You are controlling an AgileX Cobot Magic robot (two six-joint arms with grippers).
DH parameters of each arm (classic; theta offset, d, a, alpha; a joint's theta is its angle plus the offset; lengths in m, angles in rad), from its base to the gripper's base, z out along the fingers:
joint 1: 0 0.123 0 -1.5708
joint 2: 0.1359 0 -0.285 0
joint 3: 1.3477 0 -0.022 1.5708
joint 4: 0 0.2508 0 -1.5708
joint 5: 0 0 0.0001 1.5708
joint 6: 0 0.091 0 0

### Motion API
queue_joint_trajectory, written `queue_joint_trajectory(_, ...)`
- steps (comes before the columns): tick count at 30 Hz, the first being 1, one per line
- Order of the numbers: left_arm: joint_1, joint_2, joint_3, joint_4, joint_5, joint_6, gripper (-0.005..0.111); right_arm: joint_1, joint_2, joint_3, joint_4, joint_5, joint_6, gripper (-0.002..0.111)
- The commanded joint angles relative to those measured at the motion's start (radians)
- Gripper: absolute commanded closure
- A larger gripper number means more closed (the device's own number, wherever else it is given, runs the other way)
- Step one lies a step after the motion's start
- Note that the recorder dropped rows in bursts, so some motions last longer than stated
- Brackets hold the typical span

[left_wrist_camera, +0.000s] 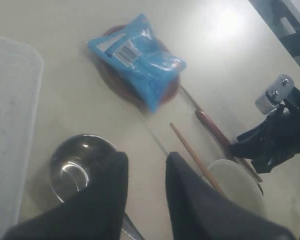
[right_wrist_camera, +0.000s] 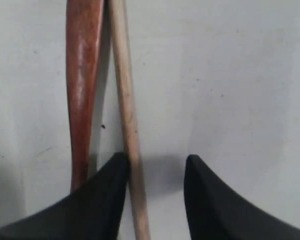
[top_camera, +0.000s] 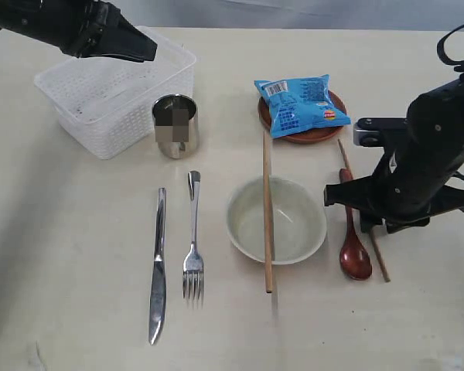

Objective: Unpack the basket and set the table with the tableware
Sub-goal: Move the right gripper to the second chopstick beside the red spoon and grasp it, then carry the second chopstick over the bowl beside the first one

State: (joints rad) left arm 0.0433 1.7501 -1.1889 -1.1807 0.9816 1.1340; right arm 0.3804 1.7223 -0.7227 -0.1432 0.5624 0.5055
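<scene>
The white basket (top_camera: 112,100) stands on the table (top_camera: 62,294), at the upper left in the exterior view, and I can see nothing inside it. The left gripper (left_wrist_camera: 146,159) hangs over the basket's rim. Its two fingers stand apart with only the table and part of a metal utensil's handle showing between them — it holds nothing. Just beside the basket the steel cup (top_camera: 175,125) stands upright. Lower in that view the knife (top_camera: 158,270) and the fork (top_camera: 193,247) lie side by side without touching, to the left of the cream bowl (top_camera: 294,228). The first chopstick (top_camera: 267,170) lies across the bowl and rests on its rim. Above the bowl is the small brown plate (top_camera: 300,140), and the blue snack packet (top_camera: 301,104) lies on top of it.

To the right of the bowl lies the dark red spoon (top_camera: 355,255). The second chopstick (right_wrist_camera: 126,95) lies close along the spoon's handle. The right gripper (right_wrist_camera: 155,162) is low over these two things. Its fingers are spread, and the second chopstick passes through the gap, very near one finger (right_wrist_camera: 97,205) but not pinched — whether that finger really touches it, I cannot tell.
</scene>
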Motion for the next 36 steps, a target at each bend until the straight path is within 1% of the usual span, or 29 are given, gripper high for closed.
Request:
queue_joint_trajectory(1, 0.003, -0.001, 0.007, -0.009, 0.013, 0.002, 0.081, -0.007, 0.001, 0.004, 0.004, 0.023, 0.026, 0.091)
queue_joint_trajectory(3, 0.003, -0.001, 0.007, -0.009, 0.016, 0.002, 0.081, -0.007, 0.001, 0.004, 0.004, 0.015, 0.030, 0.099)
queue_joint_trajectory(7, 0.003, -0.001, 0.007, -0.009, 0.016, 0.002, 0.081, -0.007, 0.001, 0.004, 0.004, 0.017, 0.048, 0.108)
queue_joint_trajectory(13, 0.003, -0.001, 0.007, -0.009, 0.016, 0.002, 0.081, -0.007, -0.012, 0.000, -0.012, 0.025, 0.061, 0.109)
queue_joint_trajectory(20, 0.003, -0.001, 0.007, -0.009, 0.015, 0.003, 0.081, -0.005, -0.145, -0.126, -0.040, 0.265, 0.071, 0.109)
queue_joint_trajectory(22, 0.003, -0.001, 0.007, -0.009, 0.015, 0.003, 0.081, 0.016, -0.193, -0.151, -0.027, 0.299, 0.069, 0.109)
queue_joint_trajectory(26, 0.003, -0.001, 0.007, -0.009, 0.015, 0.003, 0.081, 0.100, -0.264, -0.169, 0.048, 0.281, 0.050, 0.109)
queue_joint_trajectory(32, 0.003, -0.001, 0.007, -0.009, 0.015, 0.010, 0.081, 0.228, -0.255, -0.172, 0.150, 0.218, 0.048, 0.109)
queue_joint_trajectory(36, 0.003, -0.001, 0.007, -0.009, 0.015, 0.010, 0.081, 0.281, -0.220, -0.172, 0.198, 0.164, 0.048, 0.109)
